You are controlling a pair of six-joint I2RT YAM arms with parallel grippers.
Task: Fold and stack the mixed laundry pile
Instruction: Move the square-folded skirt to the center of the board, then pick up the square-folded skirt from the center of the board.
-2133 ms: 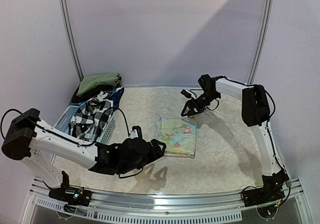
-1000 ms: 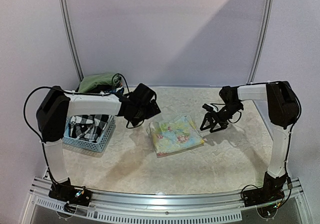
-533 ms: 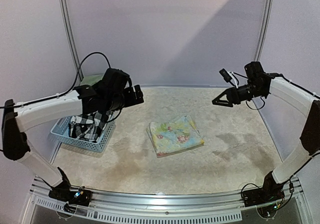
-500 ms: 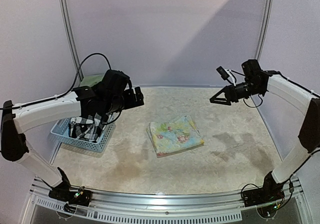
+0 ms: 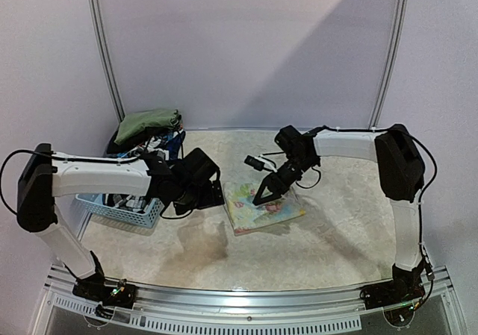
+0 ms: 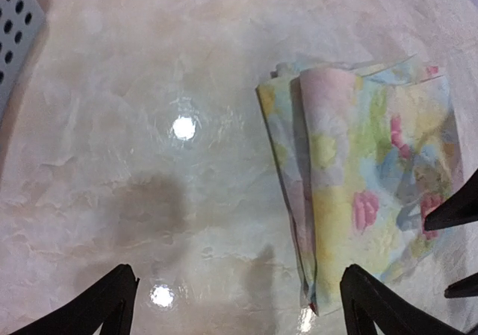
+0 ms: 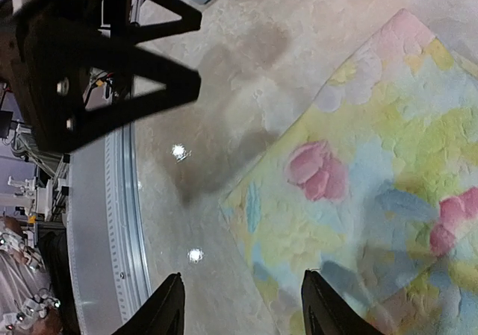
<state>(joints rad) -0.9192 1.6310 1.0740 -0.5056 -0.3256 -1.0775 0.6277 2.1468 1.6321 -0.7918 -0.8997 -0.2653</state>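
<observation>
A folded pale yellow-green floral cloth point(image 5: 267, 207) lies flat mid-table. My left gripper point(image 5: 216, 195) hovers low just left of it, open; in the left wrist view its fingers point(image 6: 112, 299) straddle bare table and the floral cloth's point(image 6: 370, 163) near-left edge. My right gripper point(image 5: 263, 195) is over the cloth's left part, open with nothing between the jaws; the right wrist view shows it point(image 7: 246, 311) above the floral cloth's point(image 7: 373, 163) corner. An olive-green piece point(image 5: 149, 121) lies on a dark blue printed piece point(image 5: 173, 141) at the back left. The checked shirt is mostly hidden behind my left arm.
The light blue perforated basket point(image 5: 123, 204) stands at the left, partly behind my left arm; its corner point(image 6: 13, 22) shows in the left wrist view. The metal table rail point(image 7: 123, 223) runs along the near edge. My left gripper point(image 7: 97, 59) looms close in the right wrist view.
Both arms have swung inward. The two grippers now sit low at the floral cloth's left side. The cloth has not moved.
</observation>
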